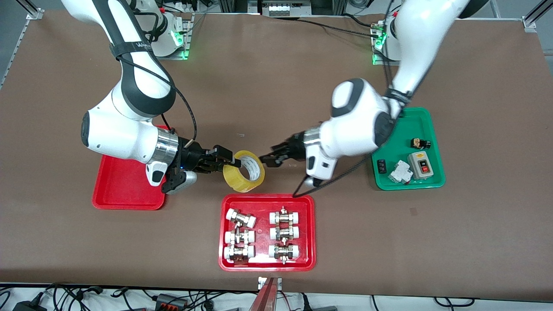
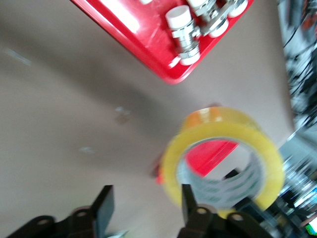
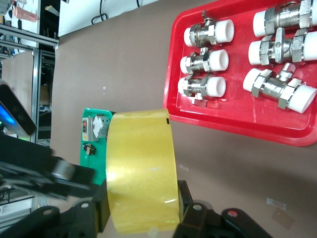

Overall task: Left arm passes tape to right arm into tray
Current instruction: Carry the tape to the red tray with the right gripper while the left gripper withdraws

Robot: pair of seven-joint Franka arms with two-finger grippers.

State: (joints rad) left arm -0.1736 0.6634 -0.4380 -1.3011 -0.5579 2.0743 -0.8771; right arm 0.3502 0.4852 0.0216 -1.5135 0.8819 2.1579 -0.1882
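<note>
Nearest my front camera sits the red tray of pipe fittings (image 1: 267, 263), six metal-and-white fittings (image 1: 284, 234) lying in it in two columns.

Sweeping from the right arm's end of the table, I see the plain red tray (image 1: 125, 192), partly covered by the right arm (image 1: 125, 129) that reaches over it. The right gripper (image 1: 229, 163) hangs above the bare table between the plain tray and the fittings tray. Its black fingers are closed onto the tape (image 1: 244, 171), one finger on each flat side. In the right wrist view the yellow roll (image 3: 142, 171) sits squarely between the two fingers (image 3: 190, 210).

Just beside the roll comes the left gripper (image 1: 268, 159), over the table and clear of the tape. In the left wrist view I see its jaws parted, nothing between them, with the roll (image 2: 223, 158) just ahead of one fingertip (image 2: 187, 198). The left arm (image 1: 358, 119) stretches in from its base.

Toward the left arm's end lies a green tray (image 1: 425, 185) holding a grey switch box (image 1: 420, 166) and a few small electrical parts.
</note>
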